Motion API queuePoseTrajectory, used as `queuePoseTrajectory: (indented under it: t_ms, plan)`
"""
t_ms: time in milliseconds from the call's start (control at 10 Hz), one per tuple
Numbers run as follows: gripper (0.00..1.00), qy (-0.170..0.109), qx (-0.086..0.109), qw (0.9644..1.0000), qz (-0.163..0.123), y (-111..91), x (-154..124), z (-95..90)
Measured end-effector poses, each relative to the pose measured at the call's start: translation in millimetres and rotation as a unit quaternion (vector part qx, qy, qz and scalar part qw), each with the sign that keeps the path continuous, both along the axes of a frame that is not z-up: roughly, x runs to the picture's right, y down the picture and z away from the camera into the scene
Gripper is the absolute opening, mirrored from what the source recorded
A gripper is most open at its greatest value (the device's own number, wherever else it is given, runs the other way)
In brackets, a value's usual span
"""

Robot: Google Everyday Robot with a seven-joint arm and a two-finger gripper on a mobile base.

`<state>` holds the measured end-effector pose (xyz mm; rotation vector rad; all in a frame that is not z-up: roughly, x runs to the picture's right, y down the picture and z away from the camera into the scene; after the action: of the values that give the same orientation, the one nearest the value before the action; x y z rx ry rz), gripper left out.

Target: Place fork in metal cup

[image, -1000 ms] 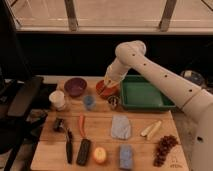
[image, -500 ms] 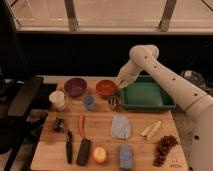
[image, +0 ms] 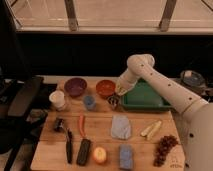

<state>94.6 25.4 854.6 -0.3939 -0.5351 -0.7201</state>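
Observation:
The metal cup (image: pixel 114 102) stands on the wooden table between the orange bowl (image: pixel 105 88) and the green tray (image: pixel 145 96). It is small, shiny and silver-grey. My gripper (image: pixel 120 90) hangs from the white arm just above and slightly right of the cup, at the tray's left edge. I cannot make out the fork; it is either hidden by the gripper or down in the cup.
A purple bowl (image: pixel 75 86), white cup (image: pixel 57 99) and pale blue cup (image: pixel 89 102) stand to the left. In front lie a carrot-like stick (image: pixel 82 125), black-handled utensil (image: pixel 68 145), grey cloth (image: pixel 120 126), orange fruit (image: pixel 100 155), blue sponge (image: pixel 126 156) and grapes (image: pixel 164 147).
The arm has swung to the right. The gripper has moved from over the orange bowl to just above the metal cup by the tray's edge.

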Motion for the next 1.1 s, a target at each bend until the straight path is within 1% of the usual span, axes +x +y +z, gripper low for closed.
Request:
queuePoseTrajectory:
  t_ms: [100,300,400,500,700,800,900,1000,1100]
  plan:
    - [0.0,0.001,-0.002,1.0,0.001,2.8,-0.2,-0.4]
    - [0.11,0.002,-0.006,1.0,0.002,8.5,-2.5,-1.3]
    - [0.22,0.001,-0.007,1.0,0.003,10.6,-5.0,-1.3]
    - [0.36,-0.003,-0.009,0.9999,0.006,13.8,-8.0,-1.7]
    - [0.52,-0.005,-0.012,0.9999,0.011,19.2,-7.5,-5.3]
    - [0.64,-0.007,-0.013,0.9998,0.012,21.9,-9.1,-6.9]
    - [0.74,-0.009,-0.014,0.9998,0.013,23.9,-12.0,-7.3]
    - [0.79,-0.011,-0.015,0.9997,0.014,26.1,-13.9,-6.7]
    - [0.8,-0.012,-0.017,0.9997,0.015,27.7,-15.3,-5.9]
